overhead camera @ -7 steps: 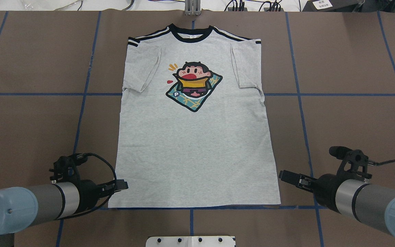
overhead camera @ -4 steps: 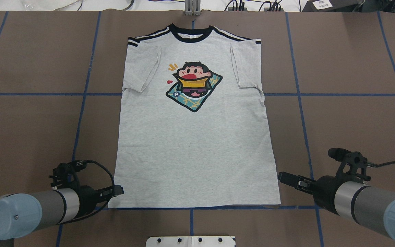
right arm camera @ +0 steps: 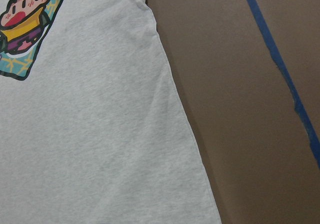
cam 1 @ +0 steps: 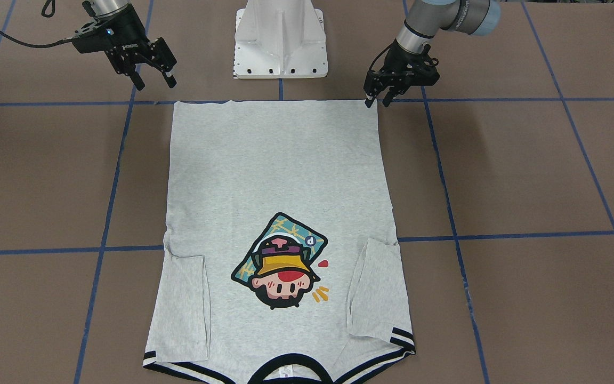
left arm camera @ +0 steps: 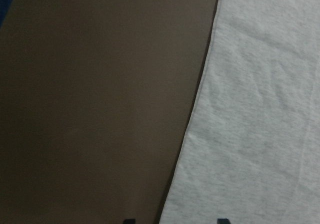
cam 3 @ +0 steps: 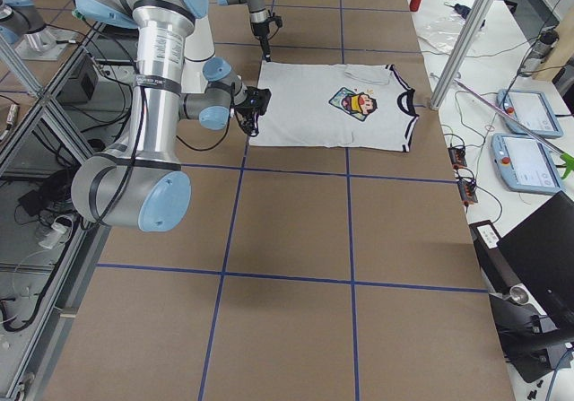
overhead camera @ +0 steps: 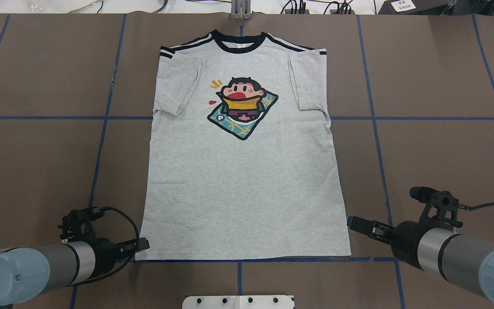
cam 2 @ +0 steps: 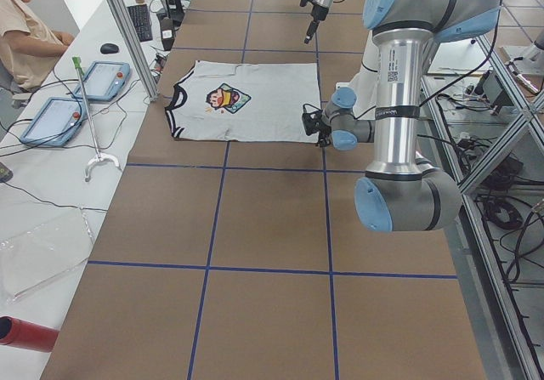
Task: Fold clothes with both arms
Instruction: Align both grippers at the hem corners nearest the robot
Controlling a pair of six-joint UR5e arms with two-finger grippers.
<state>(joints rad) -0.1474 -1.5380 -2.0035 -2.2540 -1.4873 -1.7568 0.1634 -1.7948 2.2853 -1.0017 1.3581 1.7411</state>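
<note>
Both empty and spread: I have the left end effector and right end effector beside the near hem corners of the T-shirt, flat on the tabletop, presumably to pinch them together.

Consists of two silver-grey tubular metal arms, the left arm and the right arm, with round light-blue joint caps and dark bands at the wrists. Ends in black two-finger grippers, the left gripper and the right gripper, each next to a black bracket. Trails a thin black cable looped at the left wrist and another off the right. Bears a small white label on the near upright tube. Stands on a white pedestal base with a row of dark screws.
</note>
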